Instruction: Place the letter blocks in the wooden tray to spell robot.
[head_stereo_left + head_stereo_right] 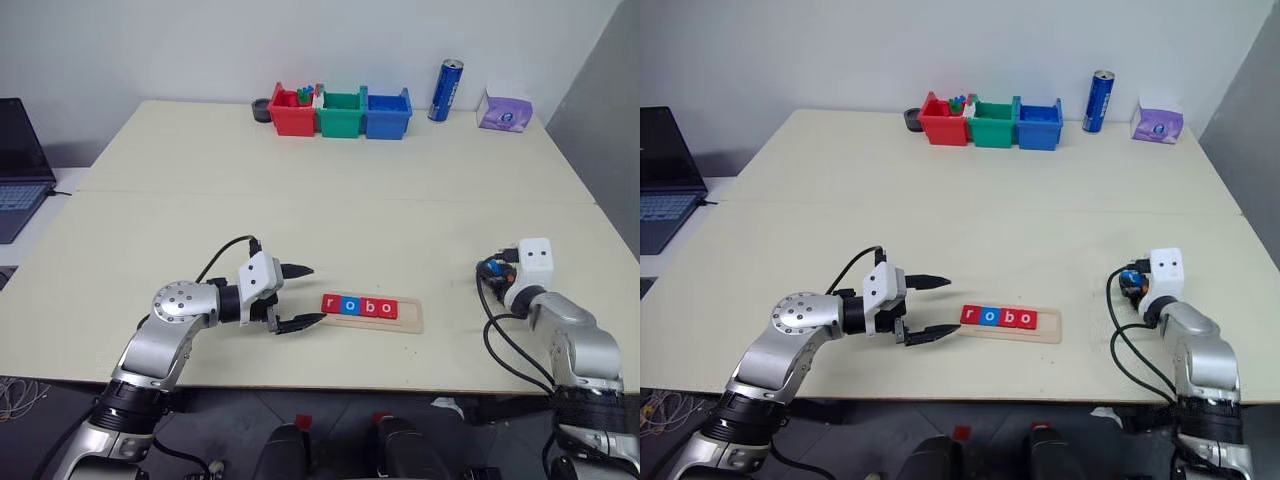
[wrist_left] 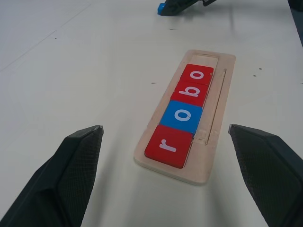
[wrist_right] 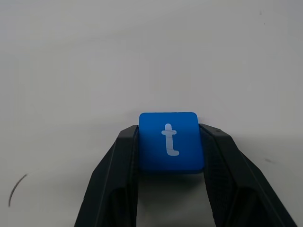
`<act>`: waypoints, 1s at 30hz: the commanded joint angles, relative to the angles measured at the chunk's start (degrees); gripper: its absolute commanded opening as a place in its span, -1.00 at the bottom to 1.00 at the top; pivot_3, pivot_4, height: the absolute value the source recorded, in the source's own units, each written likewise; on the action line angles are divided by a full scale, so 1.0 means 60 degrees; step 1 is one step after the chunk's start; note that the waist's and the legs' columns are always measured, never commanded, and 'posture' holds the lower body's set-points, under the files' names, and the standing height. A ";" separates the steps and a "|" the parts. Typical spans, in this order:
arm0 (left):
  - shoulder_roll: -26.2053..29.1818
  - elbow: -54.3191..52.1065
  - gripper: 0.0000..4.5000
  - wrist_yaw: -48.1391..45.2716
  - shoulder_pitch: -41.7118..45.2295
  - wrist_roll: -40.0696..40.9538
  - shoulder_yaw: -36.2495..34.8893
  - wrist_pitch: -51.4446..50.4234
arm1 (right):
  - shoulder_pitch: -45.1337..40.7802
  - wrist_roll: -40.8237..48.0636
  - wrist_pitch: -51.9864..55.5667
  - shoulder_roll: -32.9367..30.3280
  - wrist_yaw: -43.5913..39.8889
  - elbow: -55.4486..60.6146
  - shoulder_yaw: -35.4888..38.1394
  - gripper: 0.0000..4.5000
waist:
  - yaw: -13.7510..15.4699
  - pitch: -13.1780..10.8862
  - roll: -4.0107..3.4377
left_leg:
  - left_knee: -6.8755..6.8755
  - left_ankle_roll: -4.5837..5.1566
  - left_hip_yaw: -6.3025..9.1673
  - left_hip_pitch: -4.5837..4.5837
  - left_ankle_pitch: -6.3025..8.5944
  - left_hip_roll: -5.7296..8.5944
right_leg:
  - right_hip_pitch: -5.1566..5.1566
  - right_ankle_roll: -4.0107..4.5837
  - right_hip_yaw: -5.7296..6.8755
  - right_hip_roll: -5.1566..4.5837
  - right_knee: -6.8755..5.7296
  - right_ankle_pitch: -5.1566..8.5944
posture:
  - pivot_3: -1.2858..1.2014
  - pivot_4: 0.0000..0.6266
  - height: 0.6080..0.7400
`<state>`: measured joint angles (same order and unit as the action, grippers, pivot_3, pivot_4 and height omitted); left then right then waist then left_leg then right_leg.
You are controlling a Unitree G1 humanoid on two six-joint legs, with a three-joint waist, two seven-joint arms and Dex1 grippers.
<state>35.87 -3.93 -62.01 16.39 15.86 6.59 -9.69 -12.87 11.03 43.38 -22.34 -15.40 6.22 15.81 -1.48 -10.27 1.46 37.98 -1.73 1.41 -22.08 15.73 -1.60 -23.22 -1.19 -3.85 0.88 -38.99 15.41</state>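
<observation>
While four tiles (image 2: 185,108) fill the tray (image 2: 218,116), right tool (image 3: 171,156) pinching blue t tile (image 3: 170,141), left tool (image 1: 300,297) spread.

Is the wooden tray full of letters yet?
Not yet. The wooden tray holds r, o, b, o; its far end slot is bare. The t block sits between the right gripper's fingers.

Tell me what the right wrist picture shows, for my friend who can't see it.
A blue t block sits squeezed between the right hand's two black fingers, which press on its two sides. Its white letter faces the camera, and the pale table lies behind it.
</observation>
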 commanded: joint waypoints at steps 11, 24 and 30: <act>-0.0012 -0.0098 1.00 -0.0175 0.0071 0.0052 0.0005 0.0201 | 0.3254 0.0680 0.2398 0.2450 0.1707 0.5394 -0.0748 -0.35 | -0.0078 0.0005 -0.0004 | -0.0010 -0.0001 0.0004 0.0010 0.0000 -0.0013 | -0.0011 -0.0022 -0.0007 0.0006 -0.0004 0.0023 | 0.03 -0.52 1.00; -0.0024 -0.0190 1.00 -0.0146 0.0029 0.0008 -0.0022 0.0150 | 0.2589 0.0608 0.1810 0.3146 0.2390 0.5370 -0.0633 0.99 | -0.0083 0.0037 0.0044 | -0.0006 -0.0001 -0.0001 0.0018 0.0000 -0.0011 | -0.0007 -0.0024 -0.0015 0.0005 -0.0003 0.0022 | 0.03 -0.52 1.00; -0.0024 -0.0200 1.00 -0.0078 -0.0050 -0.0002 -0.0053 0.0157 | 0.2299 0.1056 0.1573 0.0264 0.0151 0.5317 -0.0432 0.99 | -0.0068 0.0026 0.0029 | -0.0007 0.0000 -0.0007 0.0008 0.0001 0.0002 | -0.0016 -0.0027 -0.0009 -0.0004 0.0008 0.0022 | 0.03 -0.52 1.00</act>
<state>35.63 -3.69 -62.82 16.24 15.57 6.94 -9.51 1.41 15.71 54.39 -17.30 -9.36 36.95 12.11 -1.89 -10.11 1.64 37.93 -1.73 1.37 -22.03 15.74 -1.59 -23.31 -1.36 -3.91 0.87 -38.94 15.54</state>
